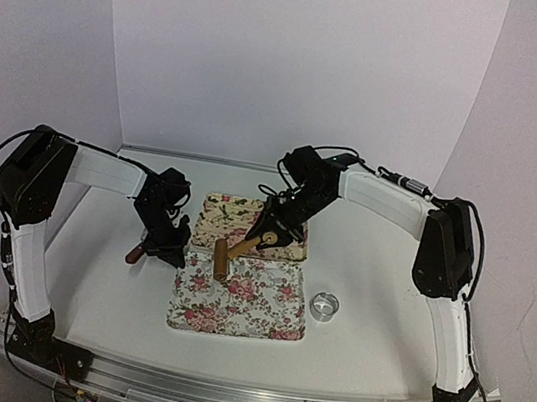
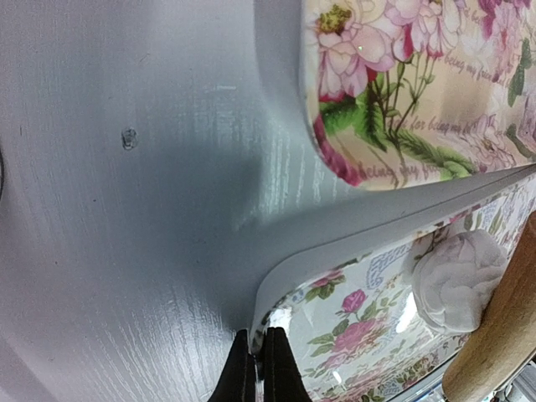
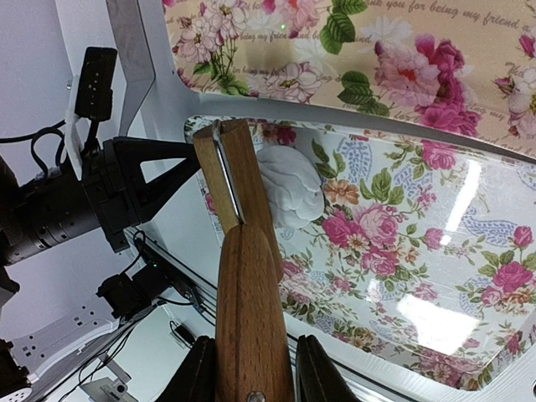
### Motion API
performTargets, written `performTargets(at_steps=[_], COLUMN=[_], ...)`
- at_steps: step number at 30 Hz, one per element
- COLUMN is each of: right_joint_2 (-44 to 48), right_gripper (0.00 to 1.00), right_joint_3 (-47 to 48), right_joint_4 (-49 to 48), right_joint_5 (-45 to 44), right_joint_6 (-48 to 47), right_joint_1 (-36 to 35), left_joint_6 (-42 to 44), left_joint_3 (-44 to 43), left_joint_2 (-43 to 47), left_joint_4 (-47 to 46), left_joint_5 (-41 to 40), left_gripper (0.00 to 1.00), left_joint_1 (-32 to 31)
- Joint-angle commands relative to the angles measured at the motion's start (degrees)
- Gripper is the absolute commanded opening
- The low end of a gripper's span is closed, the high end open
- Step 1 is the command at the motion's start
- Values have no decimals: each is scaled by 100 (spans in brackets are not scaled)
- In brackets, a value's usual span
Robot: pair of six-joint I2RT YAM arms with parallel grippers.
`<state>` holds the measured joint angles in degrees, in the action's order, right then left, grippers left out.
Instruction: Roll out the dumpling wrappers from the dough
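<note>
A soft white lump of dough (image 3: 289, 188) lies near the left end of the near flowered tray (image 3: 419, 251). My right gripper (image 3: 251, 368) is shut on the handle of a wooden rolling pin (image 3: 247, 276), whose roller end rests against the dough (image 2: 459, 276). From above, the rolling pin (image 1: 236, 249) slants over the tray's (image 1: 253, 305) far left corner, with the right gripper (image 1: 269, 233) behind it. My left gripper (image 2: 260, 356) is shut on the tray's rim (image 2: 335, 243) at its left edge (image 1: 166, 246). No dumpling wrappers are in view.
A second flowered tray (image 1: 237, 211) lies just behind the near one, almost touching it (image 2: 402, 84). A shiny metal ring (image 1: 324, 307) stands on the white table to the right of the near tray. White walls close in the back and sides.
</note>
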<state>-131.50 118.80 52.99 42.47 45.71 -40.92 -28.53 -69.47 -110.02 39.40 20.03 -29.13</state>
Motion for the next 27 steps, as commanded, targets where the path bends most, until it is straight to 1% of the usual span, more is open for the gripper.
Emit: performTargets(at_steps=[1,15,27], right_joint_2=[-266,-513,-874], right_gripper=[0,0,0], right_joint_3=[-305,-253,6], right_joint_4=[914,1173,1411], right_joint_5=[-1319,-1692,-1941], right_joint_6=[-15,-137,-306], right_joint_1=[-12,-13,-8], left_joint_6=[15,-54,-117], left_joint_3=[48,40,50], left_joint_2=[-101,-92,-65], left_joint_4=[-178,-204,-248], left_joint_5=[22,10,18], left_gripper=[0,0,0], left_joint_1=[0,5,6])
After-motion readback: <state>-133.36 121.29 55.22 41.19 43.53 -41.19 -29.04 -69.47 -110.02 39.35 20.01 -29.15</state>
